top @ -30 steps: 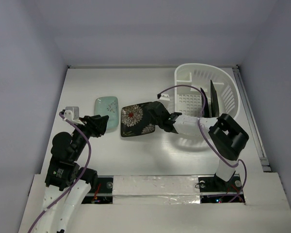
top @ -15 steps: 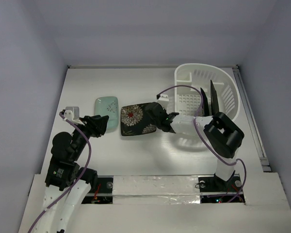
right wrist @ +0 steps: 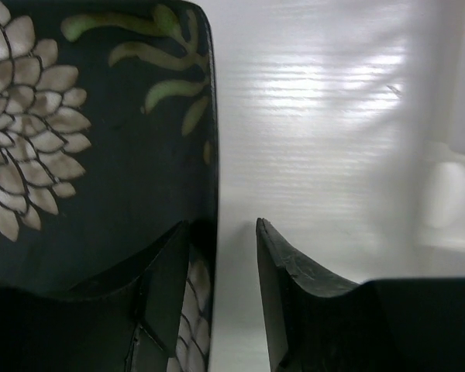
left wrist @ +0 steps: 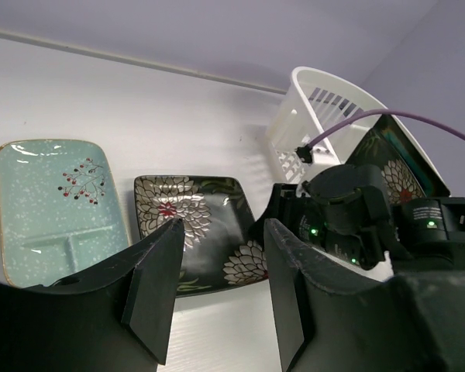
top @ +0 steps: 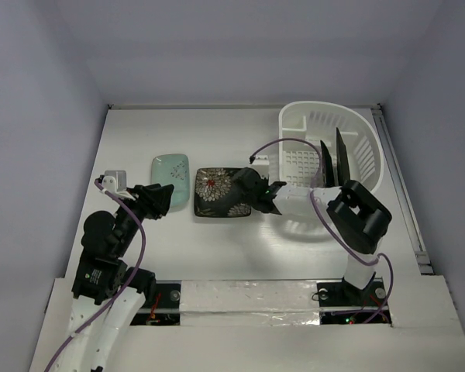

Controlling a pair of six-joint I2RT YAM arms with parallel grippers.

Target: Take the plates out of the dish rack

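A dark floral plate (top: 219, 191) lies flat on the table, left of the white dish rack (top: 366, 136); it also shows in the left wrist view (left wrist: 194, 232) and the right wrist view (right wrist: 85, 155). My right gripper (top: 253, 188) is open at the plate's right rim (right wrist: 221, 256), one finger (right wrist: 167, 287) over the plate and the other over bare table. Two dark plates (top: 342, 159) stand upright in the rack. The mint-green plate (top: 170, 176) lies left of the floral one. My left gripper (top: 163, 198) is open and empty (left wrist: 221, 294), near the mint plate (left wrist: 54, 201).
The rack (left wrist: 325, 97) stands at the table's far right corner. A purple cable (top: 283, 142) loops from the right arm over the rack's left side. White walls close in the table at the back and sides.
My right gripper set the floral plate's right edge down; the plate went from tilted to flat on the table, and the jaws now stand apart at its rim. The left arm has not moved.
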